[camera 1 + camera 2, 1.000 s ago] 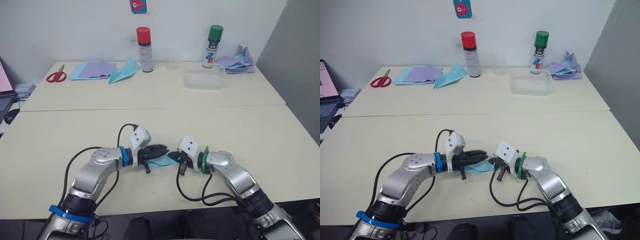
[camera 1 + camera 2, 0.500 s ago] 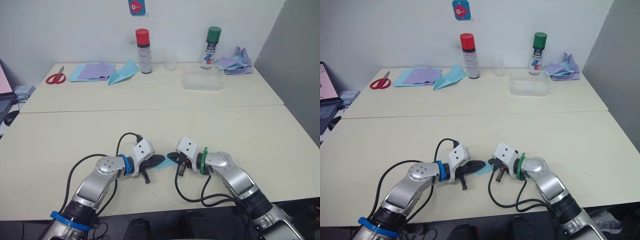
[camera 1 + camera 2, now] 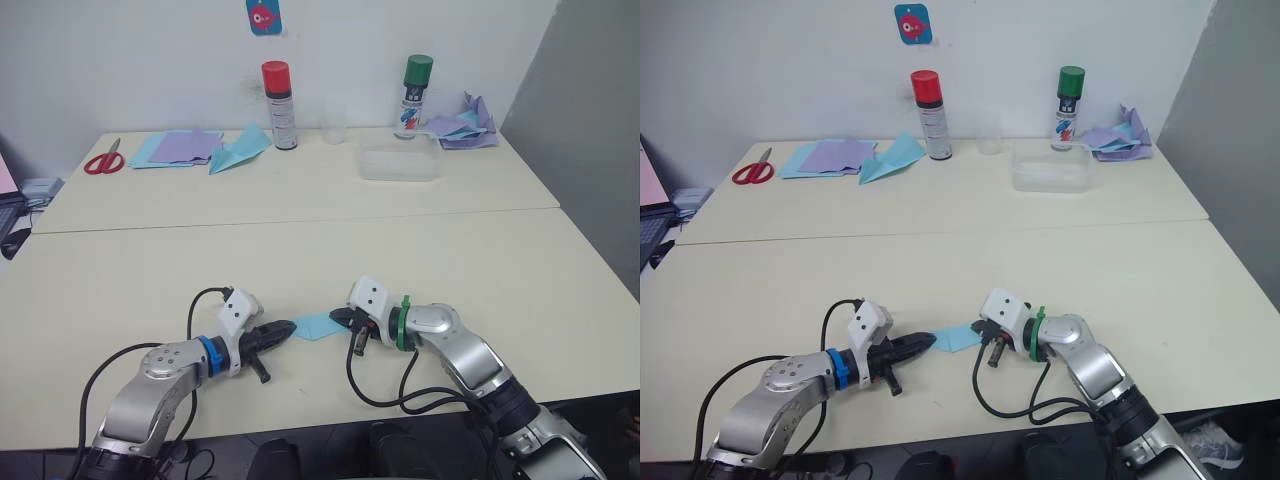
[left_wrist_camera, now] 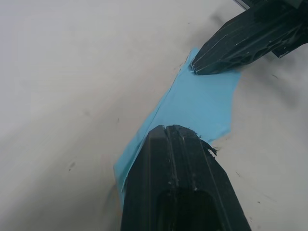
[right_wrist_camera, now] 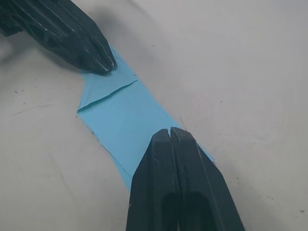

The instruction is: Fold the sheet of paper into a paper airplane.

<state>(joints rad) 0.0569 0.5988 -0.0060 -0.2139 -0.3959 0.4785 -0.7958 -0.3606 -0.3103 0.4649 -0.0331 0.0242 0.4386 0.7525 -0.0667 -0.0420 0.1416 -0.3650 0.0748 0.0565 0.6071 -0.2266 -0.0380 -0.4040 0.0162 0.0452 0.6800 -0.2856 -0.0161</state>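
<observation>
- The paper airplane, a small sky-blue creased piece, lies flat on the near part of the bench, between the two claws.
- One short fold line shows near the end of it that points toward the left claw.
- The left claw has its two black fingers pressed together, with the tip resting on the paper's left end; the wrist views show no paper between the fingers.
- The right claw also has its fingers together, tip down on the paper's right end, pressing on top rather than pinching.
- Both claws point at each other across the paper, low over the bench.
- Far across the bench, at the left, red scissors lie beside a stack of lilac sheets on blue ones.
- A teal paper dart lies just right of that stack.
- A red-capped spray can stands upright near the dart.
- A small clear cup stands between the red-capped can and a green-capped spray can.
- A clear shallow tray sits in front of the green-capped can.
- Crumpled lilac and blue paper is heaped at the far right corner.
</observation>
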